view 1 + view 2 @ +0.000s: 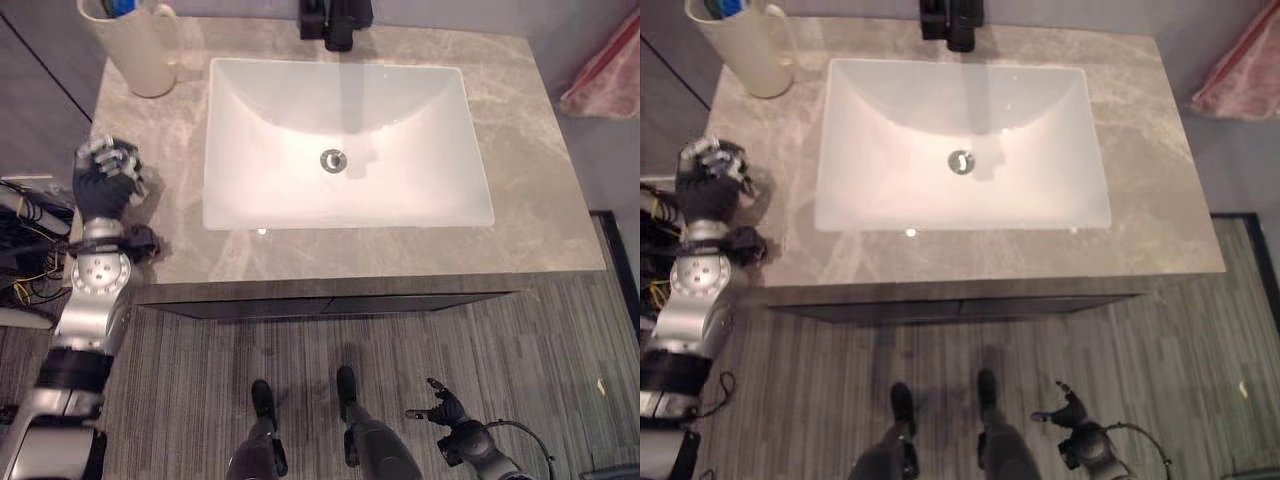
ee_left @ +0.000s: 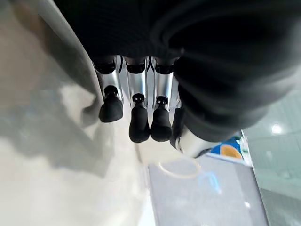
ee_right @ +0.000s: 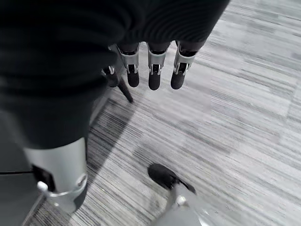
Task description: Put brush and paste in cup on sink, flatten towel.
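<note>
Your left hand (image 1: 108, 168) hovers curled and empty over the worktop (image 1: 540, 200) left of the sink (image 1: 345, 140), near the cup (image 1: 135, 45). Your right hand (image 1: 445, 408) hangs relaxed above the floor (image 1: 560, 350).

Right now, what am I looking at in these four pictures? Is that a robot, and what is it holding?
Yes, it is a robot standing at a bathroom sink. Two pictures come from cameras in its head, looking down. The other two come from cameras on its wrists, so you see dark-tipped silver fingers up close. Below is a grey marble counter with a white rectangular basin and a black tap. At the back corner stands a cream cup with a handle, with something blue inside. The left robot hand hovers over the counter's edge, fingers curled, holding nothing. The right robot hand hangs low over the striped grey floor, relaxed and empty.
</note>
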Controlling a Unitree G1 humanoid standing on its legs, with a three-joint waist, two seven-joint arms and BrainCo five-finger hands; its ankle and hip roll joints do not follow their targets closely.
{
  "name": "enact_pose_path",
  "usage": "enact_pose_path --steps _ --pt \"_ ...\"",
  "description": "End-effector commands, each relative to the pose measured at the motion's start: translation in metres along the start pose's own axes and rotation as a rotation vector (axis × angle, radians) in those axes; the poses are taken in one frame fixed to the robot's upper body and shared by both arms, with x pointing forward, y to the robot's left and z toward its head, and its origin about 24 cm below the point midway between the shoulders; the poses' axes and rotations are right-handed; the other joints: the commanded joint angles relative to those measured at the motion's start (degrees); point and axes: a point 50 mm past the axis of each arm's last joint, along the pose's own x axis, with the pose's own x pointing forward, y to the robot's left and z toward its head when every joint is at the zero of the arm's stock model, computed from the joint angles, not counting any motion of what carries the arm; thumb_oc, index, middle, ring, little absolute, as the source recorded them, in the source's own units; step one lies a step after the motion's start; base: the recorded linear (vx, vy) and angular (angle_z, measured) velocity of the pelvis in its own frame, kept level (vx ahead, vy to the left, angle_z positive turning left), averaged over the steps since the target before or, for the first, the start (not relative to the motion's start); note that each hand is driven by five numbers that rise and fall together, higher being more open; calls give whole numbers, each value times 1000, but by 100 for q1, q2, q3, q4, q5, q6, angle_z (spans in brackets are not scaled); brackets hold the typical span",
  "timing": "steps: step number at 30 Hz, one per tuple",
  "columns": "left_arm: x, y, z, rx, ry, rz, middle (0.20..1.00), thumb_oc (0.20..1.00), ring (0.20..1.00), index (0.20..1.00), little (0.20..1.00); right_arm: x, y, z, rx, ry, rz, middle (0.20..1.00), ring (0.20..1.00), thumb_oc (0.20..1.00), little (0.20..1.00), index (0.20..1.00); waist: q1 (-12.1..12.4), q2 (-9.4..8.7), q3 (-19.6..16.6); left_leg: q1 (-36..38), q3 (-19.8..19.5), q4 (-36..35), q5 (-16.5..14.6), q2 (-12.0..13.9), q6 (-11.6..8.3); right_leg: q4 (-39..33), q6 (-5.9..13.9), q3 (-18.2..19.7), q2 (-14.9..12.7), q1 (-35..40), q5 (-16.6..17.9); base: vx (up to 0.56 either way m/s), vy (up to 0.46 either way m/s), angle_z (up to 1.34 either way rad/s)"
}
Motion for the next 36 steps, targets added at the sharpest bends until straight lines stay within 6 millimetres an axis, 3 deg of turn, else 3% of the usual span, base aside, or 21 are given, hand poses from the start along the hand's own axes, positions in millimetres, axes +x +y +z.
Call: enact_pose_path --steps 1,10,12,14,15,17,18,19,20,26,30,32,33,35,36 --pt "7 0 24 -58 -138 -9 200 200 200 200 200 -6 -2 -21 -24 72 -17 1000 1000 1000 1000 1000 104 -138 -297 453 -10 28 -487 110 -115 -7 655 -34 -861 50 368 17 74 12" --pt "-24 15 14 1 -104 -75 200 200 200 200 200 -15 1 -36 38 108 -5 1000 1000 1000 1000 1000 101 -150 -544 940 -14 28 -750 -336 199 169 770 29 -1205 446 677 4 154 5" --pt "-32 25 13 -9 -90 -81 200 200 200 200 200 -15 4 -35 85 117 -4 1000 1000 1000 1000 1000 133 -89 -563 1163 73 48 -848 -452 342 830 768 142 -1250 216 673 -36 304 -18" --pt "-35 23 8 -47 -72 -67 200 200 200 200 200 -15 8 -31 61 92 23 1000 1000 1000 1000 1000 74 -25 -454 1373 96 56 -892 -445 401 1214 637 277 -856 86 387 -3 278 -48" --pt "-33 16 8 -57 -76 -92 200 200 200 200 200 -15 6 -33 75 95 19 1000 1000 1000 1000 1000 -83 61 -425 1433 37 64 -893 -499 474 1341 448 659 -202 -156 10 20 219 -23" --pt "-34 14 6 -56 -71 -93 200 200 200 200 200 -19 8 -43 88 125 20 1000 1000 1000 1000 1000 -107 88 -542 1448 66 36 -908 -592 519 1166 268 589 115 -285 11 67 129 73" --pt "-33 14 6 -55 -71 -85 200 200 200 200 200 -21 8 -47 86 135 18 1000 1000 1000 1000 1000 -116 105 -543 1530 63 30 -935 -648 526 1076 212 306 266 -461 123 159 20 66" --pt "-34 12 4 -61 -66 -78 200 200 200 200 200 -24 8 -52 89 153 17 1000 1000 1000 1000 1000 -136 126 -517 1674 58 54 -1005 -708 517 1046 195 -200 235 -587 207 221 -28 19" --pt "-37 9 -1 -70 -48 -85 200 200 200 200 200 -26 9 -55 79 162 21 1000 1000 1000 1000 1000 -163 138 -535 1805 51 91 -1085 -733 509 1005 187 -417 136 -487 215 173 -35 -41" --pt "-47 4 -13 -114 -1 -95 200 200 200 200 200 -29 -1 -64 12 179 22 1000 1000 1000 1000 1000 -182 304 -843 1882 150 279 -1234 -613 404 342 11 -166 414 221 78 157 -107 21" --pt "-45 -4 -14 -154 -1 -94 200 200 200 200 200 -28 -11 -62 17 164 -14 1000 1000 1000 1000 1000 -223 377 -804 1720 183 748 -1300 -552 294 244 -75 -147 447 356 -18 34 -74 -5" --pt "-44 -14 -14 -191 -8 -117 200 200 200 200 200 -26 -23 -62 8 163 -51 1000 1000 1000 1000 1000 -236 367 -679 1301 170 1616 -1192 -441 67 140 -178 -204 389 564 -75 3 -102 1" --pt "-44 -14 -14 -192 -9 -117 200 200 200 200 200 -26 -23 -62 8 162 -51 1000 1000 1000 1000 1000 -243 370 -676 1278 159 1656 -1205 -434 61 135 -183 -214 390 565 -72 -1 -54 13" --pt "-42 -23 -12 -212 -16 -134 200 200 200 200 200 -28 -30 -65 1 171 -80 1000 1000 1000 1000 1000 -293 365 -582 958 308 1785 -885 -92 -112 85 -204 -297 257 701 -172 16 6 13" --pt "-42 -23 -12 -212 -16 -135 200 200 200 200 200 -28 -30 -65 1 171 -81 1000 1000 1000 1000 1000 -292 366 -581 960 305 1785 -886 -91 -115 86 -204 -300 257 705 -176 64 85 30"
